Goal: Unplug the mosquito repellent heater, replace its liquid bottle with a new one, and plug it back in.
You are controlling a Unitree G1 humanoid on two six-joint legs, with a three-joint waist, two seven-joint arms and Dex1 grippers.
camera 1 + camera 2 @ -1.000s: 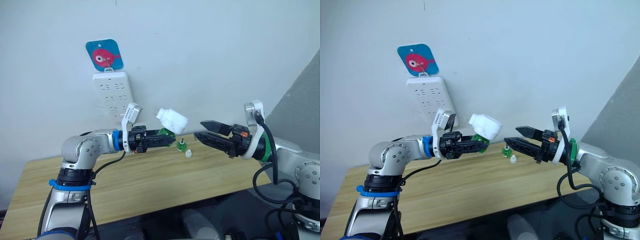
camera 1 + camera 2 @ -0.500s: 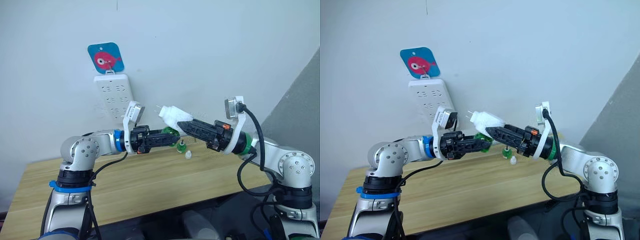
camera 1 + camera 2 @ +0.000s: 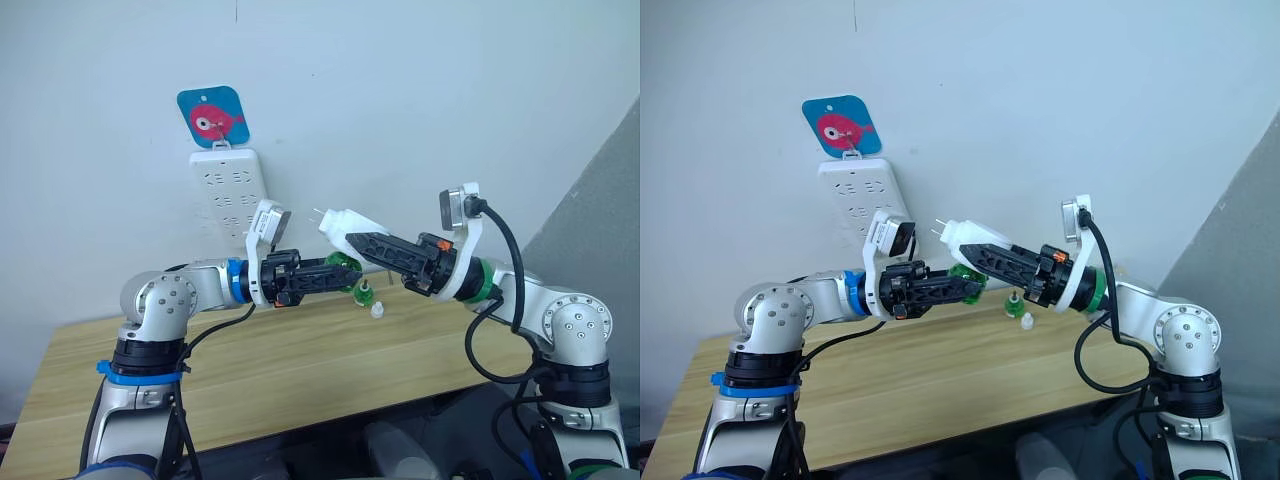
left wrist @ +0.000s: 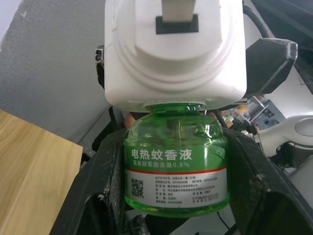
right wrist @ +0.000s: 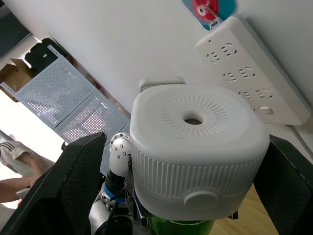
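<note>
The green bottle point(image 4: 176, 166) has a label point(image 4: 175, 178) reading "电热蚊香液" and "0.8%".

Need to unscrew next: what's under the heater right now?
A green bottle hangs under the heater, held between the left fingers. Its neck goes up into the heater, so the joint inside is hidden.
</note>
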